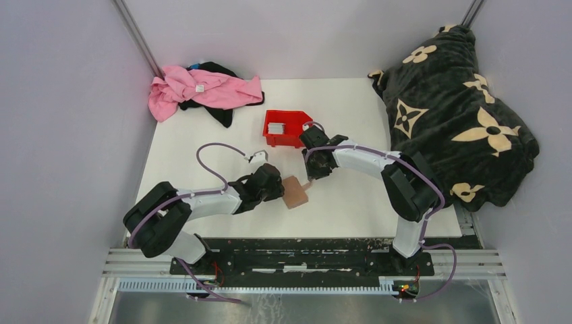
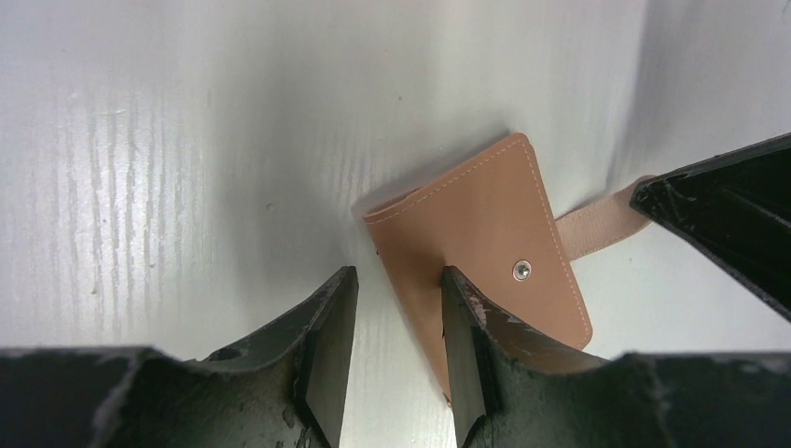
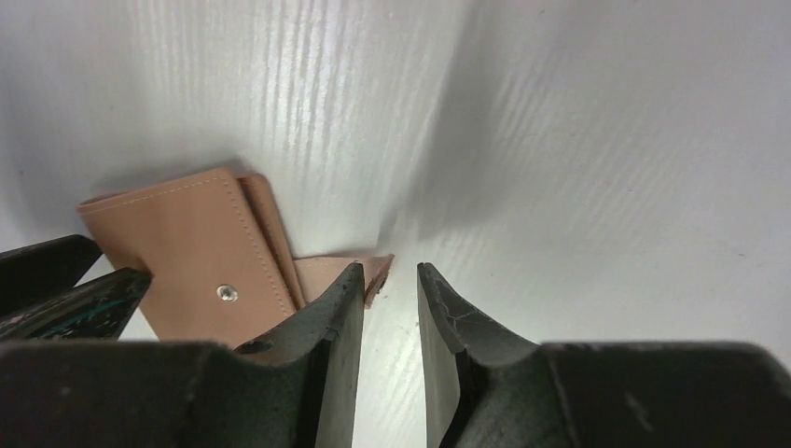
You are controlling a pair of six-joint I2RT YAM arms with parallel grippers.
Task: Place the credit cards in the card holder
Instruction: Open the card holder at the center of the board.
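The tan card holder [image 1: 295,192] lies folded shut on the white table, snap stud up [image 2: 522,270]. Its strap tab [image 2: 597,224] sticks out toward my right gripper [image 1: 316,173]. My left gripper [image 2: 396,303] is open low over the holder's left edge. One finger [image 2: 464,345] is over the leather, and bare table shows in the gap. My right gripper [image 3: 390,280] is open by a narrow gap with nothing in it. Its left finger [image 3: 340,317] is at the tab's end [image 3: 322,273]. Grey credit cards [image 1: 275,127] lie in the red bin [image 1: 289,138].
A pink and black heap of cloth [image 1: 202,91] lies at the back left. A dark flowered blanket [image 1: 452,108] covers the table's right side. The red bin stands just behind the right gripper. The left gripper's dark body [image 3: 56,285] shows at the right wrist view's left edge.
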